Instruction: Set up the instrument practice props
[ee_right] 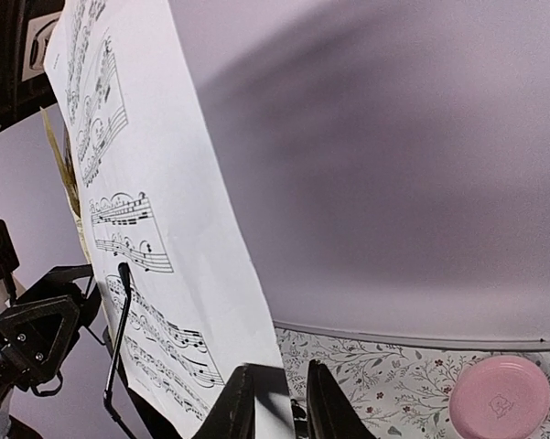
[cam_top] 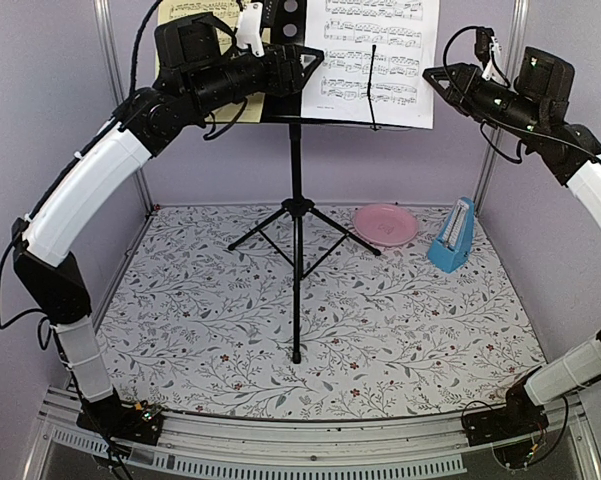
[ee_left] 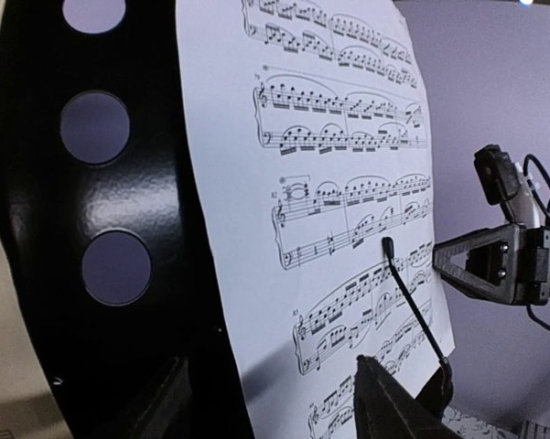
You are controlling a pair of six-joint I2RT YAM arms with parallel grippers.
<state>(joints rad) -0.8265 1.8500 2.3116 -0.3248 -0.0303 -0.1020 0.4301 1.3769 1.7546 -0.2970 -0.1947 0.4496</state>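
White sheet being seated on the black music stand, top centre.
Left gripper hangs spread at the sheet's left edge; right gripper has jaws close together at the sheet's right edge, pinch or not I cannot tell. Slide the paper flat behind the page wire, down onto the ledge, gently so the tripod stays put. Blue metronome waits centre right.
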